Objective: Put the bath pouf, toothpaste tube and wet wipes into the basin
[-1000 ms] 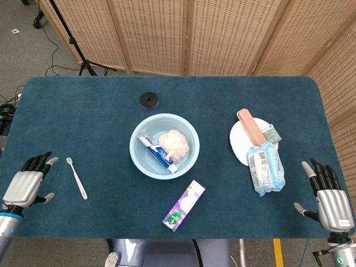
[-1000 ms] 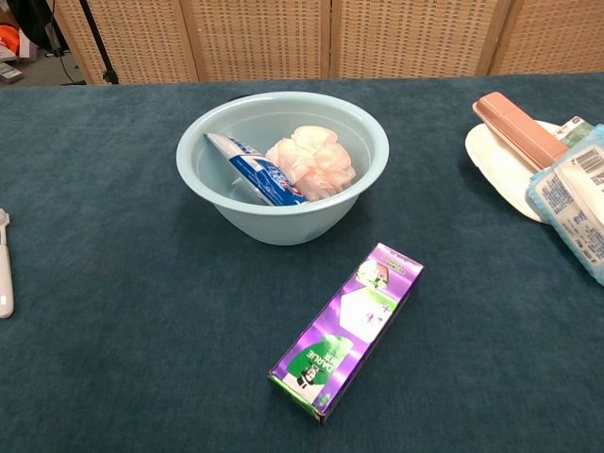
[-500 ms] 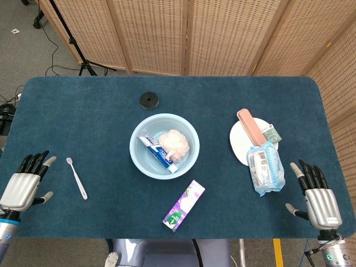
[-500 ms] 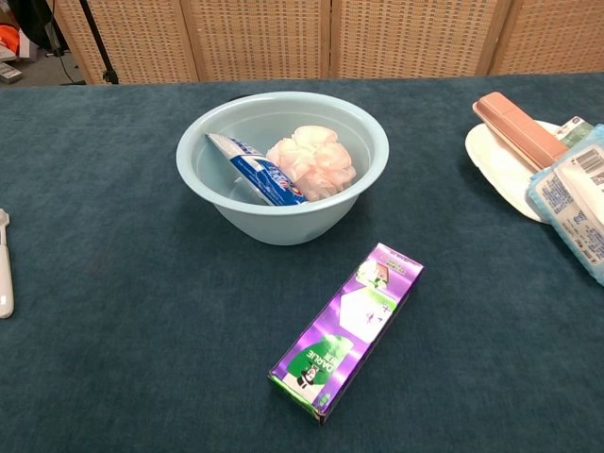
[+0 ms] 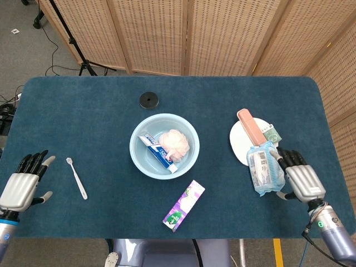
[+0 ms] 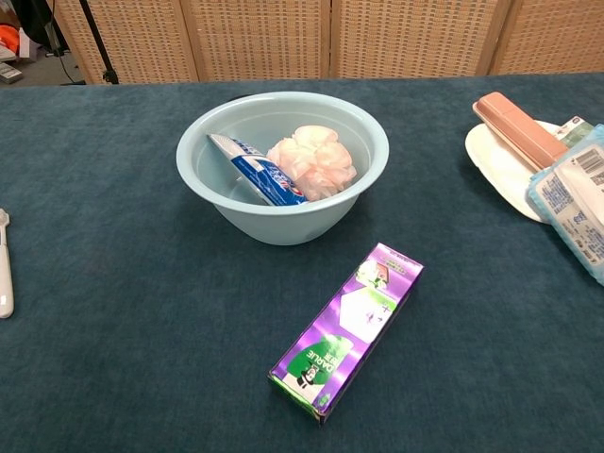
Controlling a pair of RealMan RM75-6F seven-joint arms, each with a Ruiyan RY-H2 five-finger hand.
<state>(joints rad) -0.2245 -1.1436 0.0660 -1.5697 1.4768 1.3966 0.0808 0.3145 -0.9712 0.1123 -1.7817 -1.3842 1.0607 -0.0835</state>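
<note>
Pouf (image 5: 174, 142) and toothpaste (image 5: 157, 151) in basin (image 5: 139, 161). Right hand (image 5: 300, 179) fingers apart, beside wipes (image 5: 263, 169), not gripping. Left hand (image 5: 21, 184) spread, idle.

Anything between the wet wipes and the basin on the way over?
Nothing visible. The wet wipes lie beside the right hand, and only bare table lies between them and the basin. The purple box sits nearer the robot, off that line.

Silver-backed left hand (image 5: 21, 186) with black fingers, pale thumb. Matching right hand (image 5: 299, 177): silver wrist, green dot, black cable.
</note>
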